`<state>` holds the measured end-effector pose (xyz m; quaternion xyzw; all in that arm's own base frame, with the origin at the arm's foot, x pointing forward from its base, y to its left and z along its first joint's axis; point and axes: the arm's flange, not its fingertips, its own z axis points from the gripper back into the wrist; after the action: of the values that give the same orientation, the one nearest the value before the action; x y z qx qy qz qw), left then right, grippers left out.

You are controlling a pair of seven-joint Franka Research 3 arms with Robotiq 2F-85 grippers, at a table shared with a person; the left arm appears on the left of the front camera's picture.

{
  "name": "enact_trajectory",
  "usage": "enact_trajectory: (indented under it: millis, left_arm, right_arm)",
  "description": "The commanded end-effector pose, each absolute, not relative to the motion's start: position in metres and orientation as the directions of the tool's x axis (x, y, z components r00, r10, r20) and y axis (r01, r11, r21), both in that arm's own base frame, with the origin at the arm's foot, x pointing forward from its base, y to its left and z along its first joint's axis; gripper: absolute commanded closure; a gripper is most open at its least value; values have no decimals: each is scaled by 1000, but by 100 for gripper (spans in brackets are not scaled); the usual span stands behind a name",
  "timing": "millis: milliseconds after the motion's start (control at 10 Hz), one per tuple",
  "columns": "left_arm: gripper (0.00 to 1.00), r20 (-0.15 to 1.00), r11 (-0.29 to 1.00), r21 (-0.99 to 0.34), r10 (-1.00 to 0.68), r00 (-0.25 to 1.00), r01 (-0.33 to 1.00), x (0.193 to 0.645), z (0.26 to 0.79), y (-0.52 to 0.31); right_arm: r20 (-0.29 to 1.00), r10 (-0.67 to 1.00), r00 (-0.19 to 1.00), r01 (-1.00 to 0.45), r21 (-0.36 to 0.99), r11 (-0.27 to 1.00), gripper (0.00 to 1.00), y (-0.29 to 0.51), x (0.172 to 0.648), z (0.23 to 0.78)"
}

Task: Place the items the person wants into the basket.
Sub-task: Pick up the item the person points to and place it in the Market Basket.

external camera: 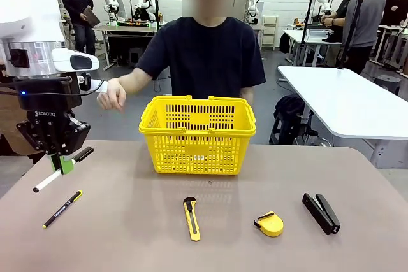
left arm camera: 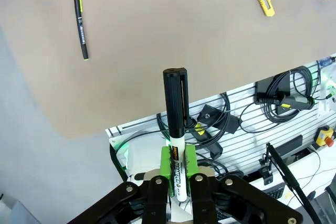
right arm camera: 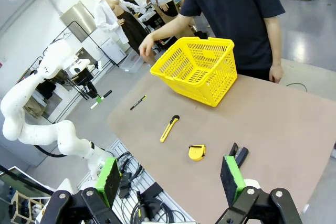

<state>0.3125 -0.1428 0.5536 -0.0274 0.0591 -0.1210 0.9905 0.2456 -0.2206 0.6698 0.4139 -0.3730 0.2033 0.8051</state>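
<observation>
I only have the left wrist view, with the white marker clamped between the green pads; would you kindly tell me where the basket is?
Observer: The bright yellow plastic lattice basket stands mid-way along the brown table, toward its far edge, to the right of the left gripper holding the slim white black-capped marker.
Operator: Thank you. Where is the person's hand?
Observer: The person's hand hovers left of the basket, fingers hanging down.
Operator: And the right gripper?
Observer: The right gripper is open, holding nothing, raised above the table.
</observation>
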Motion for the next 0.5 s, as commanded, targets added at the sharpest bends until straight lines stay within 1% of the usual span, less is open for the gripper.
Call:
enact_trajectory:
  millis: [0, 200, 300, 400]
  left_arm:
    - [100, -105, 966, -74, -254, 961, 247, 313, 552, -140]
    - [100, -105, 966, -74, -254, 961, 247, 313, 552, -140]
    - [88, -110, 969, -69, -243, 964, 236, 312, 554, -143]
    - [88, -150, 905, -62, -426, 892, 422, 355, 573, -155]
  right_arm:
    - [785, 19, 619, -660, 506, 555, 0, -220, 247, 672]
    - [785, 19, 619, -660, 506, 555, 0, -220, 247, 672]
    - [785, 19, 619, -660, 506, 555, 0, -220, 247, 672]
    - [785, 19, 619, -660, 506, 555, 0, -220, 247, 672]
